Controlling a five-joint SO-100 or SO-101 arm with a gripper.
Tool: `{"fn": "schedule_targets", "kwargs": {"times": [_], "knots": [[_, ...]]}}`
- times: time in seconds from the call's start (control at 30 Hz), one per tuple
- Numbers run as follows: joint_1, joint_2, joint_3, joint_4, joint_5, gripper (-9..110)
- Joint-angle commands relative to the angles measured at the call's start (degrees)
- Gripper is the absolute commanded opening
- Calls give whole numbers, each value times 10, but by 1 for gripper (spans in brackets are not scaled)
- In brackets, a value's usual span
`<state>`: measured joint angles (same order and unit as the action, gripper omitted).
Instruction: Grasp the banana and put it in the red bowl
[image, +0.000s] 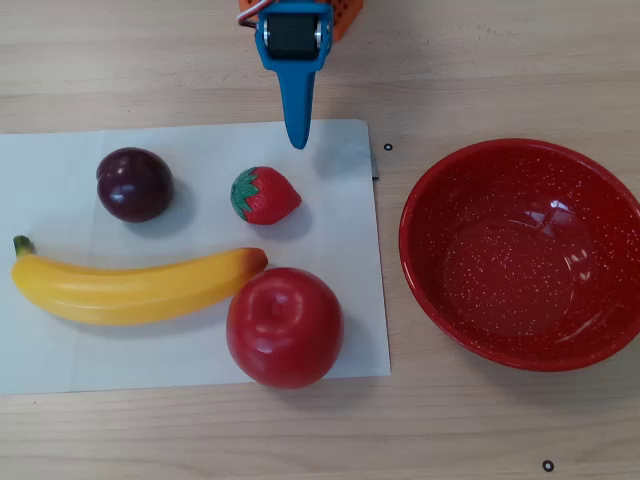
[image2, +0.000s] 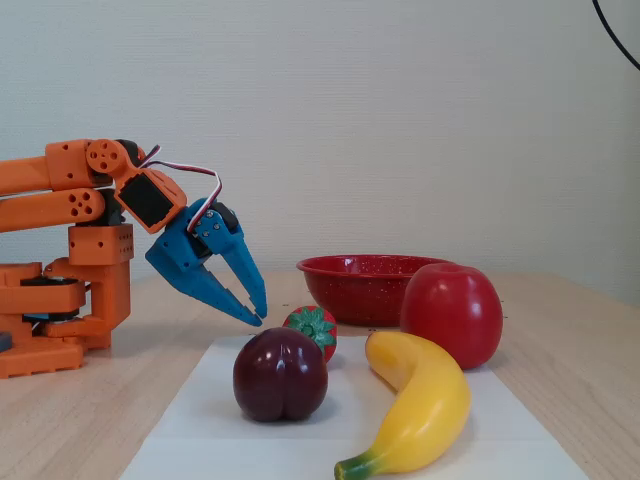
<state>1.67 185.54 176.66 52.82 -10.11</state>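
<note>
The yellow banana (image: 140, 285) lies on a white sheet at the left in the overhead view, green stem to the left, orange-tinged end touching a red apple. It also shows in the fixed view (image2: 425, 400), at the front. The red speckled bowl (image: 520, 260) stands empty on the wood at the right of the overhead view, and behind the fruit in the fixed view (image2: 365, 280). My blue gripper (image: 297, 140) hangs over the sheet's far edge, above the strawberry and well away from the banana. In the fixed view the gripper (image2: 258, 315) points down with jaws together, holding nothing.
On the white sheet (image: 60, 160) also sit a dark plum (image: 134, 184), a strawberry (image: 265, 195) and a red apple (image: 285, 326). The apple lies between the banana's end and the bowl. The orange arm base (image2: 60, 300) stands at the left in the fixed view.
</note>
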Motion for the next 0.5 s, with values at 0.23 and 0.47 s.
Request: {"fn": "schedule_targets", "kwargs": {"times": [0.23, 0.47], "knots": [[8, -131, -176, 102, -16, 0], [-5, -248, -344, 188, -27, 0]]}}
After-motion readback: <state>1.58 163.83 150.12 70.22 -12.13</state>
